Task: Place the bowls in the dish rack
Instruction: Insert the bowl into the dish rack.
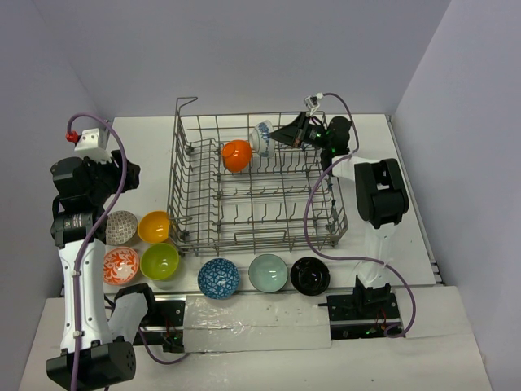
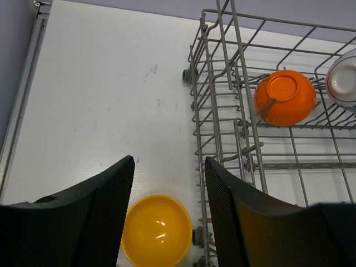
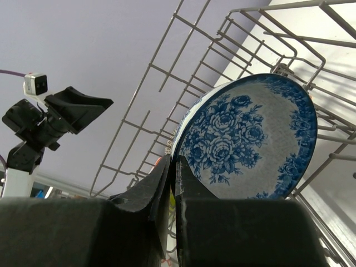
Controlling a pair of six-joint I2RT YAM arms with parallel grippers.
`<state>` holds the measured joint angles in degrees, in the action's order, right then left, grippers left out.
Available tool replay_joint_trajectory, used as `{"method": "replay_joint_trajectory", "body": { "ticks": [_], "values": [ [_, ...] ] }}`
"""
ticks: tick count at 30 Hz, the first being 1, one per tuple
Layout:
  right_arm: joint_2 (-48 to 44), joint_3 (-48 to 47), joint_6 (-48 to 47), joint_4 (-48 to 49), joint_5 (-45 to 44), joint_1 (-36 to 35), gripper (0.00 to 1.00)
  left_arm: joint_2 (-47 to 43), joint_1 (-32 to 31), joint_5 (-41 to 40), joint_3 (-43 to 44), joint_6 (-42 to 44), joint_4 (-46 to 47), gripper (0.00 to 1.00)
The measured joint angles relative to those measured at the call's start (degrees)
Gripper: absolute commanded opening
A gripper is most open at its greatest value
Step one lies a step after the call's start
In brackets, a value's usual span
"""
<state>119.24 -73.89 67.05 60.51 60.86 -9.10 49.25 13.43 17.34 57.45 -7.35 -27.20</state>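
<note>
Your right tool [image 3: 173, 167], clamped on the rim of the blue floral bowl [image 3: 245, 139], holds it tilted over the far row of the dish rack [image 1: 173, 187], just beside the orange bowl [image 1: 236, 155]. Seat it between tines before releasing; wires crowd close there. Your left tool [image 2: 169, 161] hangs open above the yellow bowl [image 2: 157, 229] on the counter [image 2: 100, 100], near the rack's wall.

The left fingers [image 2: 105, 222] stand apart with nothing between them, above the white counter [image 2: 100, 94]. Beneath the gap, at its near end, a yellow bowl [image 2: 157, 230] sits upright, just beside the dish rack [image 2: 189, 74]. Ahead and to the right of the fingers, an orange bowl [image 2: 285, 97] leans in the rack, foot showing, with a white bowl [image 2: 344, 83] further right, cut off.
</note>
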Motion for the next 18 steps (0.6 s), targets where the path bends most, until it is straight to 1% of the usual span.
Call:
{"method": "replay_joint_trajectory", "body": {
  "ticks": [12, 18],
  "values": [
    [0.00, 1.27, -0.44, -1.07, -0.09, 1.40, 0.01, 0.13, 0.04, 0.70, 0.00, 0.00, 0.00, 0.59],
    [0.13, 1.25, -0.20, -1.60, 0.28, 1.70, 0.03, 0.13, 0.04, 0.83, 0.00, 0.00, 0.00, 0.60]
  ]
}}
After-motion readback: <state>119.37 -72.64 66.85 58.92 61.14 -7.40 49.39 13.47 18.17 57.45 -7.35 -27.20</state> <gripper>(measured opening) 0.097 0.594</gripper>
